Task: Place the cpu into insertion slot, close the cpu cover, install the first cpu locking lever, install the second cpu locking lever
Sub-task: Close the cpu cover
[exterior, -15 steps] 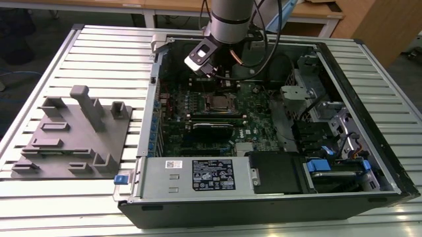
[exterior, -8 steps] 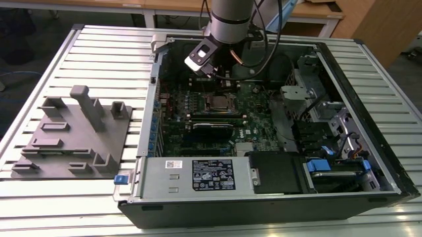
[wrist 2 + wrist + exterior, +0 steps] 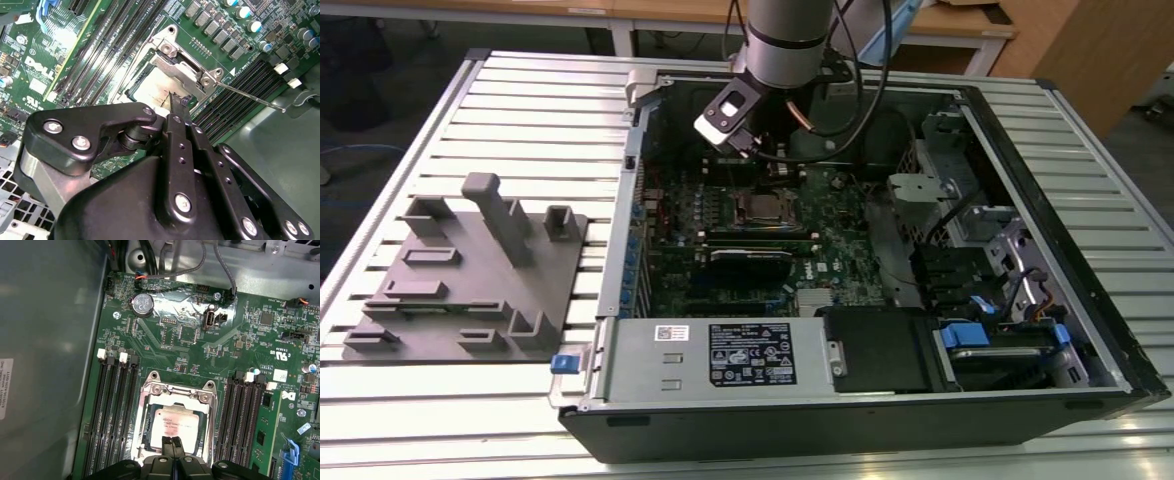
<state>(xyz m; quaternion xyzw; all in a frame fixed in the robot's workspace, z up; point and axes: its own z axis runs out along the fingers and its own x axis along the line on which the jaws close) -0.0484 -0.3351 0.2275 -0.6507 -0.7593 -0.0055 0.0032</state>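
Your gripper (image 3: 172,444) had its fingers pressed together with nothing visible between them, tips over the near edge of the chip (image 3: 175,424). The chip lay flat in the socket (image 3: 139,440) just beyond the tips, with the cover (image 3: 175,392) down around it.

- **First wrist view:** showed the chip's face through the cover's window.
- **Second wrist view:** showed a thin lever rod (image 3: 250,96) standing free past the socket, beyond the fingertip (image 3: 175,112).
- **Exterior view:** showed the arm (image 3: 781,40) reaching down into the open computer case (image 3: 1067,200).
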